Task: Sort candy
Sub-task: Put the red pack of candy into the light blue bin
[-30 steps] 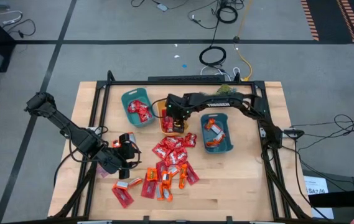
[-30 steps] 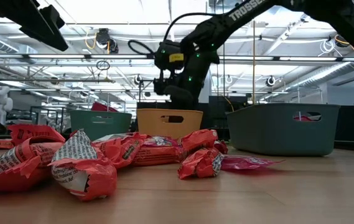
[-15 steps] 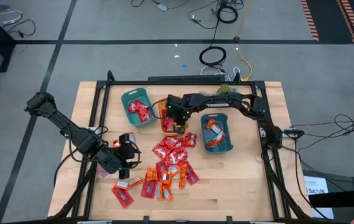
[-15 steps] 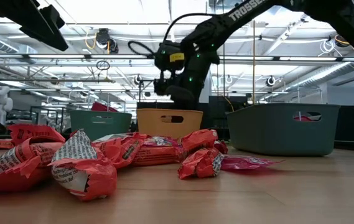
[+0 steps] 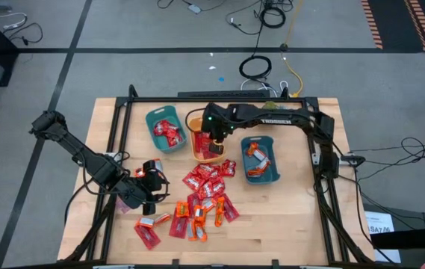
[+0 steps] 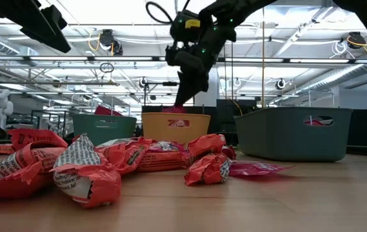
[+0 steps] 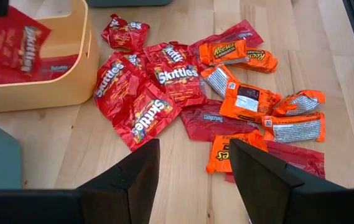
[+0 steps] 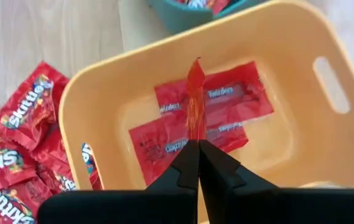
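A yellow-orange bin stands at the table's middle far side with flat red packets on its floor. My right gripper hangs above it, shut on a red candy packet. A pile of red candy lies on the table in front of the bin. Orange candy lies nearer the front edge. My left gripper hovers open above the table's near left, with nothing between its fingers. My right gripper pinches the red packet's upper edge between its two fingertips. The fingers slant down from above. The packet hangs below them, lifted clear of the bin's floor but reaching below its rim; the right wrist view shows it edge-on.
A teal bin holding red candy stands left of the yellow-orange one. Another teal bin holding orange candy stands to its right. A small green plant sits at the far edge. Bare wood lies at the table's near right.
My right gripper has risen out of the yellow-orange bin. The red packet hangs from it, lifted clear of the bin's floor. The pile on the table lies as before.
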Controlling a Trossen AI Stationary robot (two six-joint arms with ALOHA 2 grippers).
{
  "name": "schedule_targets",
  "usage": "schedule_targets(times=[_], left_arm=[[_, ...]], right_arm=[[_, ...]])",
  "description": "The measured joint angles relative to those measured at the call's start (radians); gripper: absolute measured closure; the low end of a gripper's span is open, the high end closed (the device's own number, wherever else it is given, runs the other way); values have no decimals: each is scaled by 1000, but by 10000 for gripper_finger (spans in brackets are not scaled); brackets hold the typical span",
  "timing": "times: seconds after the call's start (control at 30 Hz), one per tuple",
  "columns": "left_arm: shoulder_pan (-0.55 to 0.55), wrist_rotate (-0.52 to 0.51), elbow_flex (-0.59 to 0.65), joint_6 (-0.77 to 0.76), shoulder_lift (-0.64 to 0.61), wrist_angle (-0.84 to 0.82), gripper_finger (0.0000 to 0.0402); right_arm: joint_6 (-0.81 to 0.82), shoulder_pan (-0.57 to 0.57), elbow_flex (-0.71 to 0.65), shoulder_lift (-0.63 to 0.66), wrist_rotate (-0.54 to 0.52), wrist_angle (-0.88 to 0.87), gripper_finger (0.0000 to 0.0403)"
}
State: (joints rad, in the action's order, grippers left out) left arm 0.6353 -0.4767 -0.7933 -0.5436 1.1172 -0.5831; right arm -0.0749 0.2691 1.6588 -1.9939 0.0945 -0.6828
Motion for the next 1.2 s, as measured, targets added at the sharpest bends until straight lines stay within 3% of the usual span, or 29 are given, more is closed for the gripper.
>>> schedule_targets(times=[0.27, 0.9, 1.2], left_arm=[[0, 0, 0, 0, 0, 0, 198], [0, 0, 0, 0, 0, 1, 198], [0, 0, 0, 0, 0, 2, 198]], right_arm=[[3, -1, 0, 70, -71, 37, 403], [4, -10, 7, 67, -69, 521, 403], [9, -16, 318, -175, -63, 434, 403]])
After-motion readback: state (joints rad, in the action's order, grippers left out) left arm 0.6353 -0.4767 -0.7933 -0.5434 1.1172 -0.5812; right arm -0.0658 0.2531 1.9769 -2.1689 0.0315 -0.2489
